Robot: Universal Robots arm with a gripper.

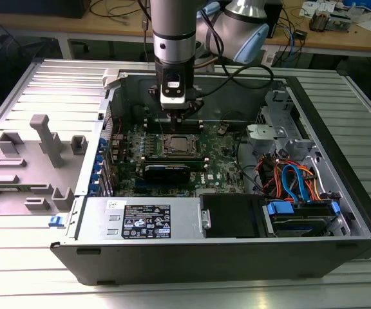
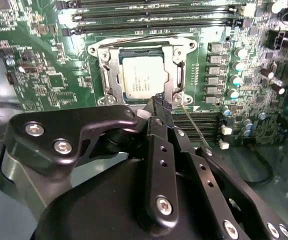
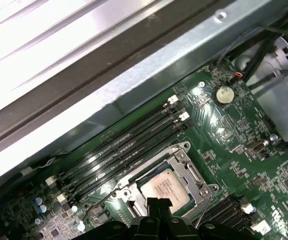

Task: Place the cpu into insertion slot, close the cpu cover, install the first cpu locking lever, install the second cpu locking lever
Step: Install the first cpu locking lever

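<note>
Centrally, flat silver-grey square cpu (image 2: 145,76)

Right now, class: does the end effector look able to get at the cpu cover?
Probably yes. The end effector hangs just over an edge of the cpu cover; the case is open on top, and nothing visible lies between them.

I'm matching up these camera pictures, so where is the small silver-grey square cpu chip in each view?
Exterior view: the small silver-grey square cpu chip sits directly under the gripper.
Second wrist view: the cpu lies just beyond the gripper's tip.
First wrist view: likewise, just beyond the gripper's tip.
Shared landmark: the long black memory slots alongside the cpu.
</note>
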